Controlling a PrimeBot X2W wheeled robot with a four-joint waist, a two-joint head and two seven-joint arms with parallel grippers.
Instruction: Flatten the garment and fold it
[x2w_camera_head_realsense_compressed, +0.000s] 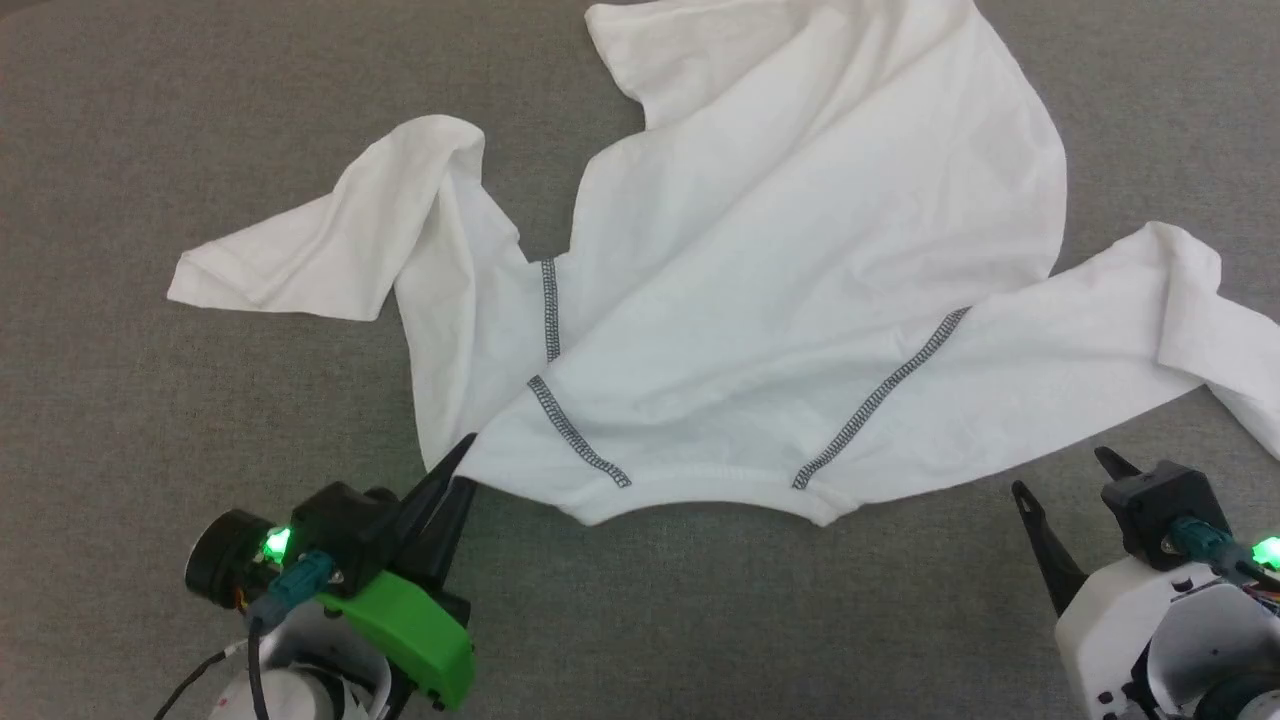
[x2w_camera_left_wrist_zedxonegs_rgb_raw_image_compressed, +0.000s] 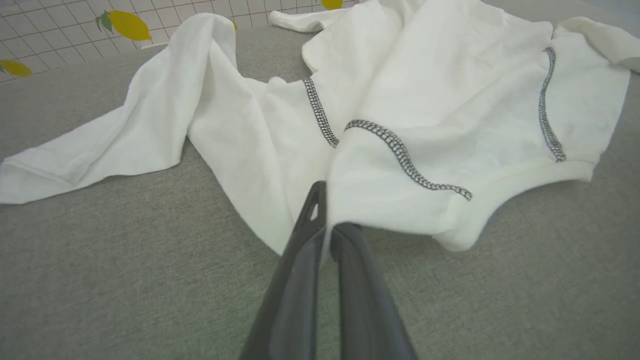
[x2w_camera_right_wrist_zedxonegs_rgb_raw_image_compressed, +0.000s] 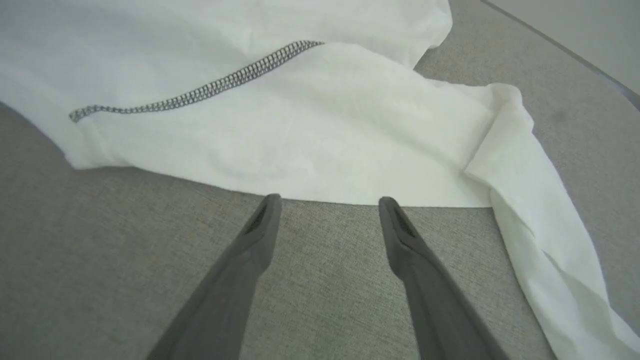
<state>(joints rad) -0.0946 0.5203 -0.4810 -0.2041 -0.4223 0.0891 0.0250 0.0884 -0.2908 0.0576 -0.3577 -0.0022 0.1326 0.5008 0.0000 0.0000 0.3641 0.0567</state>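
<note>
garment (x2w_camera_head_realsense_compressed: 780, 300): white long-sleeved shirt, spread and rumpled on the grey worktop (x2w_camera_head_realsense_compressed: 150, 420), one sleeve (x2w_camera_head_realsense_compressed: 300, 260) flung out to each side.
neckline (x2w_camera_head_realsense_compressed: 700, 492): the garment's near edge, curved, with dark zigzag stitching (x2w_camera_head_realsense_compressed: 575, 432) running up from each end.
left tool (x2w_camera_head_realsense_compressed: 468, 462): fingers together, clamped on the garment's near corner (just left of the neckline's left end), cloth pinched between them.
right tool (x2w_camera_head_realsense_compressed: 1059, 470): fingers apart, tips just short of the garment's near edge under its right sleeve, not touching.

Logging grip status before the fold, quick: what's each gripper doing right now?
Left gripper: shut on the garment, at its near edge.
Right gripper: open, holding nothing.
</note>
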